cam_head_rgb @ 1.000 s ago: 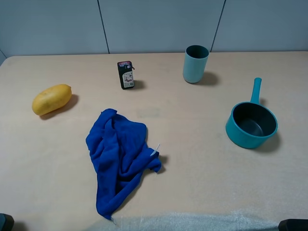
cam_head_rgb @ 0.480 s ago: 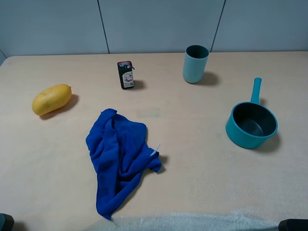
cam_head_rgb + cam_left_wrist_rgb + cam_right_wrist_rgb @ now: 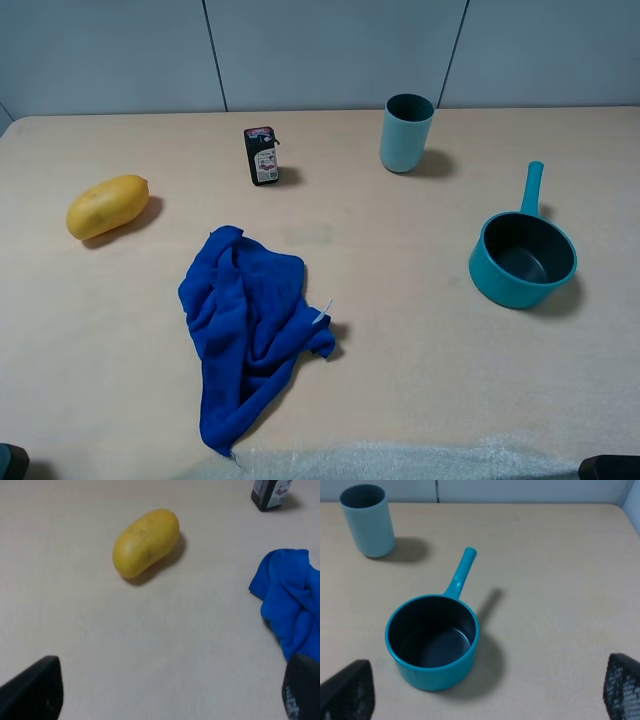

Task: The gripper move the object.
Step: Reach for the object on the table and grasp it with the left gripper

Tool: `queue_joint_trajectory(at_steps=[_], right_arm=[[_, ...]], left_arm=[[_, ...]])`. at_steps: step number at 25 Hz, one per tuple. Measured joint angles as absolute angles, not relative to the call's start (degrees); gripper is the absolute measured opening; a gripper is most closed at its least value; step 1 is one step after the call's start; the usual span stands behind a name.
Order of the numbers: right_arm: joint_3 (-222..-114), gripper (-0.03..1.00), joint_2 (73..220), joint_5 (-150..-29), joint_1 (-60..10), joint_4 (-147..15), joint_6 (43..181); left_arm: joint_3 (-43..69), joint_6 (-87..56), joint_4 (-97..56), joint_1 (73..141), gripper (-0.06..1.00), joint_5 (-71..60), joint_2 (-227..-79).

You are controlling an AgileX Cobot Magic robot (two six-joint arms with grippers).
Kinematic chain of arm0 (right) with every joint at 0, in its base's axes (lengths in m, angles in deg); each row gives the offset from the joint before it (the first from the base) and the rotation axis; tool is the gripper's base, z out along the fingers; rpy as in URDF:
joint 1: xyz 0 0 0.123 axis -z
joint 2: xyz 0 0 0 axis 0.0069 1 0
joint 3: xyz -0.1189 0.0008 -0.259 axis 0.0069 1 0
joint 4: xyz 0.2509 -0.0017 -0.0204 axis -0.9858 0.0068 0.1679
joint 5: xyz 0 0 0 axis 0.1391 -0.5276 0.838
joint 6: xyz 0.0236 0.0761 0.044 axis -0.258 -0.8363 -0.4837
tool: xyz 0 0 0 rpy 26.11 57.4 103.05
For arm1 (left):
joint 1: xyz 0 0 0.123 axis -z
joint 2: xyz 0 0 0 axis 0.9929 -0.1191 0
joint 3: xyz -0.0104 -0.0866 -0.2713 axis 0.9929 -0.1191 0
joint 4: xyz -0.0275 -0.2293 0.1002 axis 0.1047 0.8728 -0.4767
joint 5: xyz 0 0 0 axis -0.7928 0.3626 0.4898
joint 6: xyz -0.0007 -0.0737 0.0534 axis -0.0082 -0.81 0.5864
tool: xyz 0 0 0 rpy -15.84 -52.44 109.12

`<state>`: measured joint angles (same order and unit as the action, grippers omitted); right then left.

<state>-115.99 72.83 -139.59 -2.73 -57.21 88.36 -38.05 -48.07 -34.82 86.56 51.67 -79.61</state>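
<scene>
The black pack [image 3: 262, 156] stands upright near the far edge of the tabletop [image 3: 420, 340], left of the middle. It sits between the yellow fruit [image 3: 107, 206] and the teal cup [image 3: 406, 132], apart from both, and beyond the blue cloth [image 3: 248, 325]. Its top edge is pink-red and its front carries a white printed label. There is dark print with a touch of red on the label, but it is too small to read and no brand can be made out. In the left wrist view the frame cuts the pack off, so only its lower part and a piece of the label show.

Only two black fingertips of the left gripper [image 3: 167, 692] are visible, clipped by the frame. They are spread wide over bare tabletop, near the fruit and the cloth and well away from the pack. The right gripper [image 3: 482, 690] is likewise spread wide, its two mesh-textured tips half cut off. It hangs near the teal saucepan [image 3: 432, 642], whose inside is dark and whose handle points toward the far edge.

In the high view the arms appear only as small dark bits at the two near corners. A pale fuzzy strip [image 3: 400, 462] runs along the near edge, possibly a towel, though it is too cropped to be sure.
</scene>
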Motion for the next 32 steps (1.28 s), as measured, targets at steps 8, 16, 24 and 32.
queue_joint_trajectory(at_steps=[8, 16, 24, 32], right_arm=[[-116.0, 0.69, 72.8, -139.6, -2.7, -57.2, 88.4], [-116.0, 0.69, 72.8, -139.6, -2.7, -57.4, 88.4], [-116.0, 0.69, 72.8, -139.6, -2.7, -57.4, 88.4], [-116.0, 0.69, 72.8, -139.6, -2.7, -57.6, 88.4]], left_arm=[[-33.8, -48.1, -34.8, 86.6, 0.88, 54.1, -81.0], [-27.4, -48.1, -34.8, 86.6, 0.87, 55.6, -96.4], [-21.6, -45.5, -34.8, 86.6, 0.87, 55.2, -113.5], [-16.1, -46.1, -34.9, 90.1, 0.87, 51.6, -125.5]])
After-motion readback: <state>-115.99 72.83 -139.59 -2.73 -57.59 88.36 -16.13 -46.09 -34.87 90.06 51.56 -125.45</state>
